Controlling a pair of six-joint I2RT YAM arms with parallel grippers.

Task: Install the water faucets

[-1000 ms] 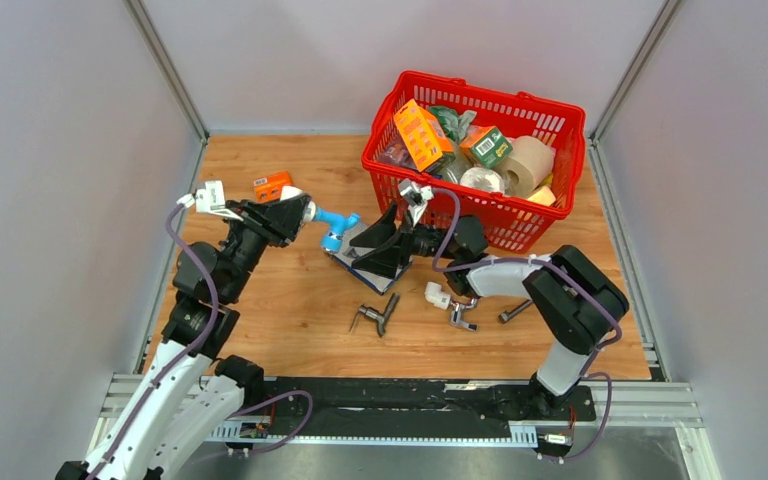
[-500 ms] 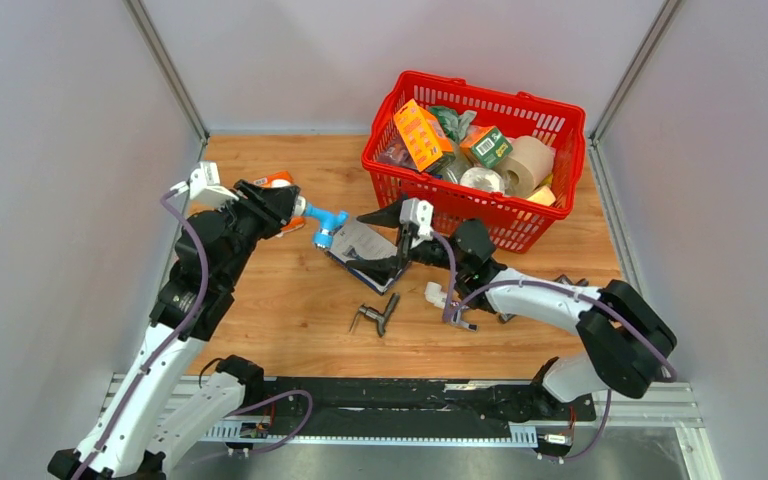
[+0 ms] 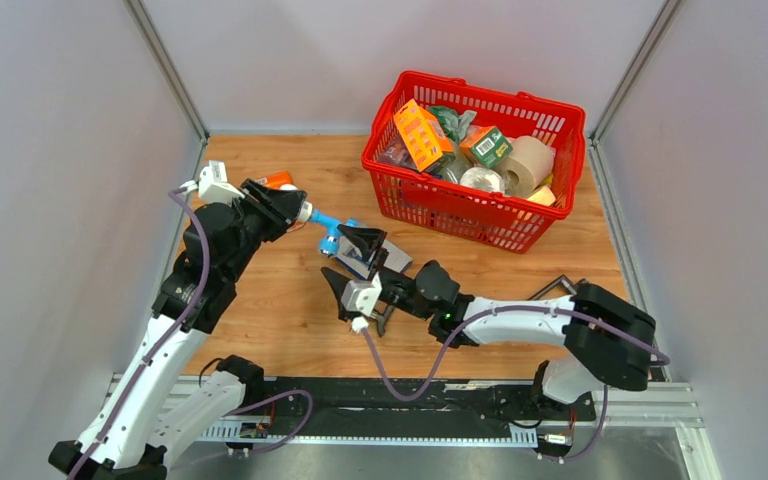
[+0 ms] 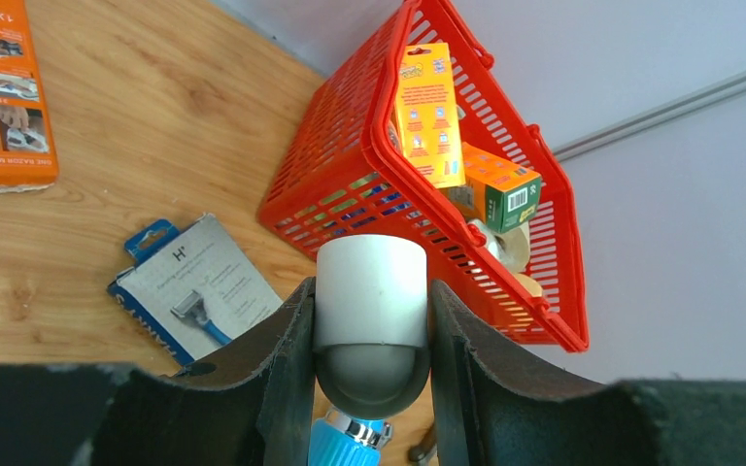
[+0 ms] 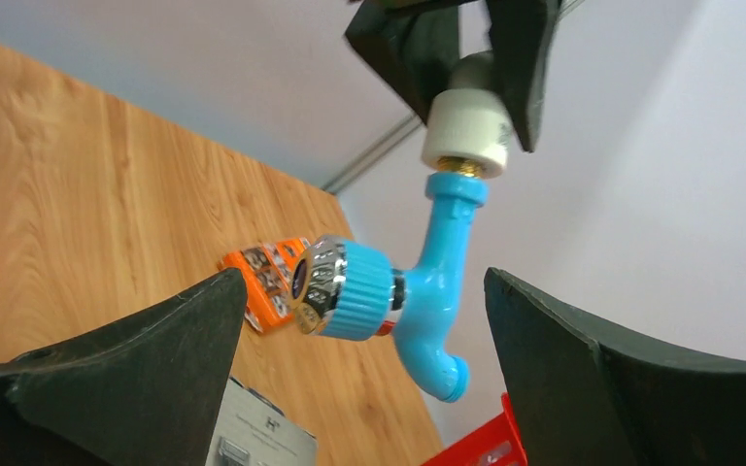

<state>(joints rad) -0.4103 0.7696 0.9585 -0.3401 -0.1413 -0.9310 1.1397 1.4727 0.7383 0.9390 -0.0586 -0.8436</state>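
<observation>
My left gripper (image 3: 297, 211) is shut on the white end fitting (image 4: 370, 289) of the light-blue water faucet (image 3: 332, 231) and holds it above the wooden table, with the blue body pointing right. In the right wrist view the faucet (image 5: 435, 296) hangs from its white fitting (image 5: 466, 131), with its chrome-capped knob facing left. My right gripper (image 3: 348, 262) is wide open, just to the right of and nearer than the faucet, not touching it. Its jaws frame the faucet in the right wrist view (image 5: 364, 282).
A red basket (image 3: 438, 208) full of packages stands at the back right. A razor package (image 3: 388, 256) lies under my right gripper. An orange box (image 3: 275, 180) lies behind my left gripper. A dark metal tap (image 3: 390, 313) shows partly beside my right forearm.
My right gripper has turned sharply and shifted only a little, staying just beside the faucet, its jaws open. My left gripper has kept hold of the faucet and shifted only slightly.
</observation>
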